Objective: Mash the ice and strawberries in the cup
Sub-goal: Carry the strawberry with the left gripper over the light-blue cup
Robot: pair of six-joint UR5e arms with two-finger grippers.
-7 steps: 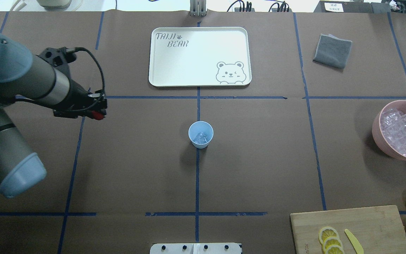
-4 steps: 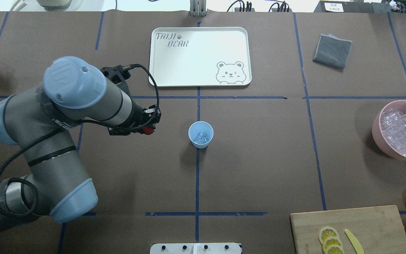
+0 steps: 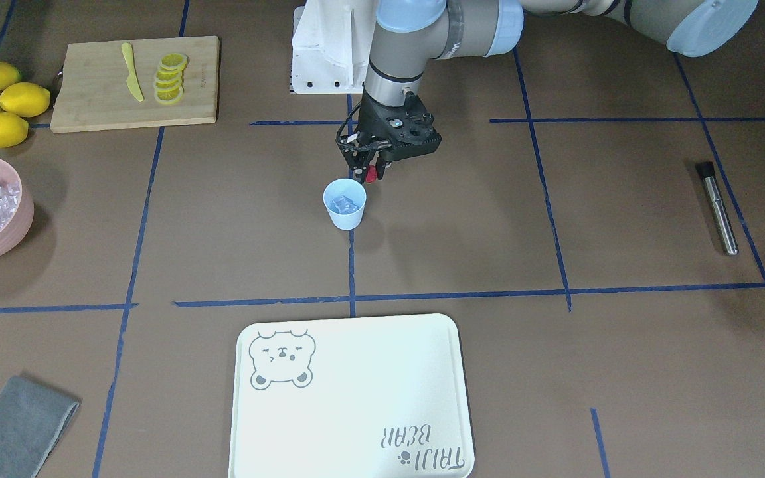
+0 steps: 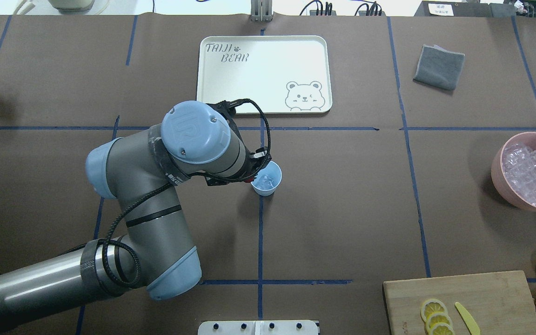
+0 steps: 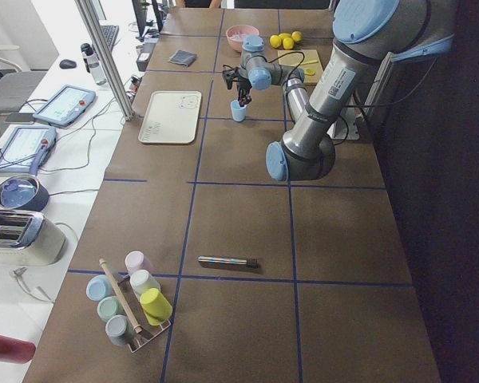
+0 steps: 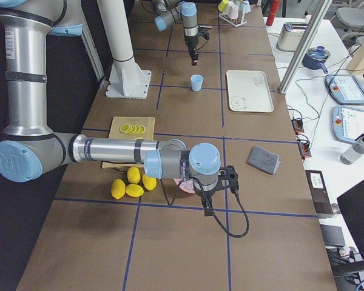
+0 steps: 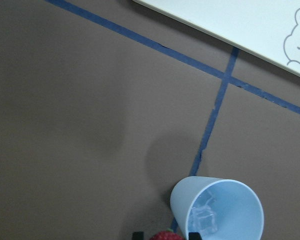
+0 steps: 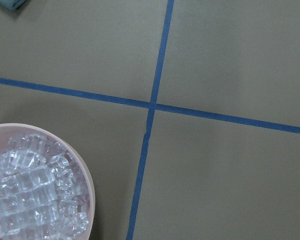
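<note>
Left arm (image 4: 193,139) comes in low toward the cup (image 4: 265,177), elbow folded and wrist pointing straight down. The left jaws hang just beside the cup's rim, on its side toward the robot's left, pinching 1 strawberry (image 3: 371,175) between the 2 fingertips. The cup stands upright on the desk (image 4: 342,223) on a blue tape line, with ice (image 3: 344,203) lying in its bottom.

The overhead view hides the left jaws under the wrist, showing only a red sliver against the cup's edge; the front-facing view shows the jaws and berry plainly, next to the rim; the left wrist view looks down into the cup and catches the berry's top at its own lower edge.

Right arm (image 6: 109,148) lies well apart from the cup, wrist turned down beside a pink bowl (image 8: 87,195) of more ice. Whether the right jaws are spread or pressed together cannot be told.
</note>
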